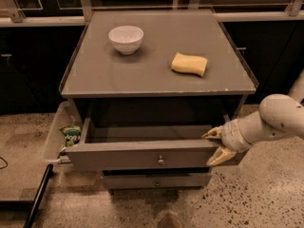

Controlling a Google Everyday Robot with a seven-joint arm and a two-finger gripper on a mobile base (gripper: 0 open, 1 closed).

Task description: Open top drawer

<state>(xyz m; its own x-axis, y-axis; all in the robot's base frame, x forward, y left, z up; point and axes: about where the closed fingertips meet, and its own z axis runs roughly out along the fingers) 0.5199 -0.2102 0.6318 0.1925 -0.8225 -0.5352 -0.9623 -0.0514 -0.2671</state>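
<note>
One hand [216,145] — fingers spread wide — sits at the right end of the top drawer [133,155], whose long front runs sideways from it toward the knob [160,160].

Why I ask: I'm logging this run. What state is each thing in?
top drawer: pulled out, open.
lower drawer: shut.
hand: at the top drawer's right front end, fingers spread above and below the front.
bowl: upright on the cabinet top.
sponge: lying flat on the cabinet top.
</note>
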